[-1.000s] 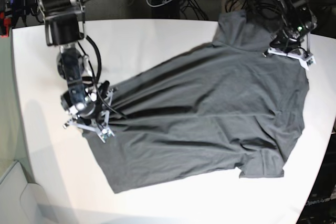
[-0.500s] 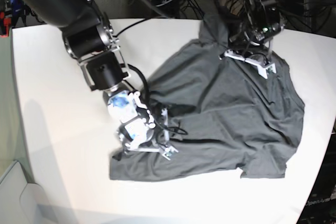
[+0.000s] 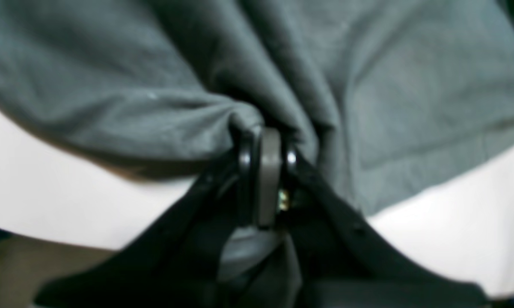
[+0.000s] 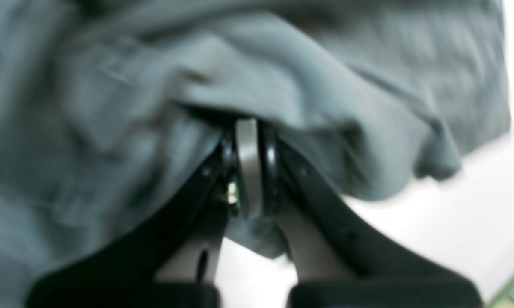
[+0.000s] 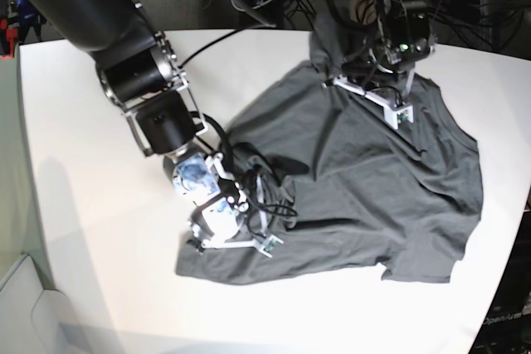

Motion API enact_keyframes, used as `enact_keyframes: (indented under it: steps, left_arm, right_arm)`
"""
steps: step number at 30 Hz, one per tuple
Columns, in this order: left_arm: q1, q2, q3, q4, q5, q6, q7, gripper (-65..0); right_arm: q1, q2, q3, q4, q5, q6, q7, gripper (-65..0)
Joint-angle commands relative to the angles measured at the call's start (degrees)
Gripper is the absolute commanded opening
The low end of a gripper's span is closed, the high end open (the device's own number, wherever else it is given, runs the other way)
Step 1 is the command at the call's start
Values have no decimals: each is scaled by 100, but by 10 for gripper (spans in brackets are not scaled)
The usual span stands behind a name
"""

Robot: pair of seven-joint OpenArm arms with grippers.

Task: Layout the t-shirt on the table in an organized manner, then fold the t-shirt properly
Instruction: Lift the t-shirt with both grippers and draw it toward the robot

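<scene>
The dark grey t-shirt (image 5: 373, 180) lay rumpled across the right half of the white bench (image 5: 83, 205), its lower hem at the left end. The right claw (image 5: 236, 242) was pinched tight on a bunched fold of cloth at the shirt's near-left edge. The left claw (image 5: 373, 101) was likewise clamped on a gathered ridge of fabric near the shirt's far end, beside the bench's back edge.
</scene>
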Motion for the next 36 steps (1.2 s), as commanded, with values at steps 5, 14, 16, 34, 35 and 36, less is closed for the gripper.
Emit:
enact_keyframes:
  steps: [5,14,16,34,35,36]
  left_arm:
    - [-87,-163,541,674,-61,-28,332,-606]
    - [-78,-251,1376,877,-70,-37,358,-446]
    - [-69,-383,1587,877,-70,-37,358,-476]
    - [-456,-1693,356,868,-8,-37,367,-649]
    - [-570,-1763,75,859,-8,-37,367,-649]
    - [-693,-1824,-127,850,-17,-37,367,-649]
  right_arm:
    - [-138,97,11,1486,40,-11,-463,-556]
    - [-1500,141,-33,4686,48,15,-1711,-499]
    - [-1817,133,-148,5046,66,15,-1852,-501]
    - [-3100,-360,-1035,5240,84,15,-1817,-504]
    - [-3188,-395,-1035,5240,84,15,-1738,-506]
    - [-3302,-412,-1035,5240,84,15,-1632,-517]
